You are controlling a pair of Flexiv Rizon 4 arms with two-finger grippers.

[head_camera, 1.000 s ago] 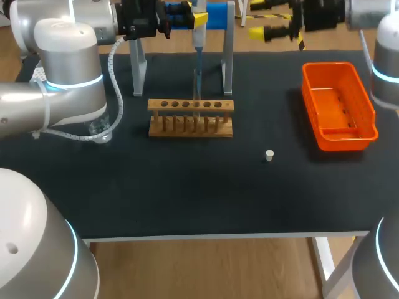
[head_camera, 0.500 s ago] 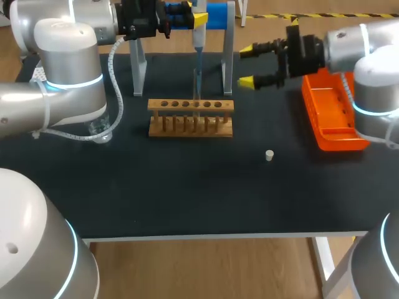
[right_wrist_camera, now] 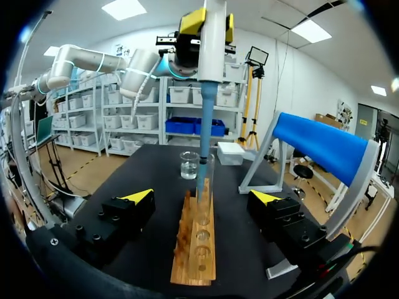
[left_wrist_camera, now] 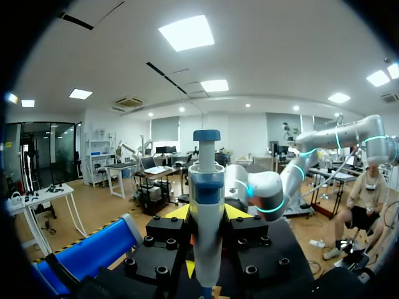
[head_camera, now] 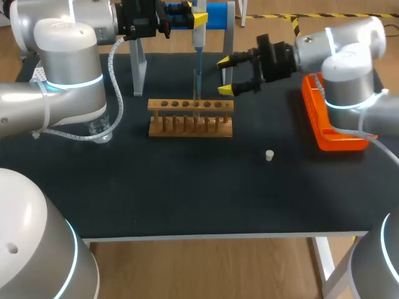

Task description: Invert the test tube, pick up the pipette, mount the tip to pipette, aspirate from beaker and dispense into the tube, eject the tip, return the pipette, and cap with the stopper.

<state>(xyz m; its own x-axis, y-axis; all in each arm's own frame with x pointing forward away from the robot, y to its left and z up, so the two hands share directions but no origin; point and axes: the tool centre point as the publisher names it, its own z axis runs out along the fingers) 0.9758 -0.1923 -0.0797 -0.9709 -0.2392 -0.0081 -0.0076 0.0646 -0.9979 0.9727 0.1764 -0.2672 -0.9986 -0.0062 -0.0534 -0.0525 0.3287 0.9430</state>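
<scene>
Left pincer (left_wrist_camera: 206, 218) clamped on upright pipette (right_wrist_camera: 211, 50), tip (right_wrist_camera: 201, 177) apparently inside tube (right_wrist_camera: 209, 187) for dispensing; right pincer (head_camera: 225, 76) apart, rack (right_wrist_camera: 193, 249) just ahead.

L arm (head_camera: 68, 62) comes in from left, elbow bent, wrist high at far side. L gripper (head_camera: 190, 15) lies level, pointing twd middle, both fingers clamped on pipette (left_wrist_camera: 207, 187), which hangs upright. R arm (head_camera: 340, 56) comes in from right, forearm stretched twd middle. R gripper (head_camera: 225, 76) lies level, pointing left in head view, fingers spread wide, yellow tips well apart.
</scene>
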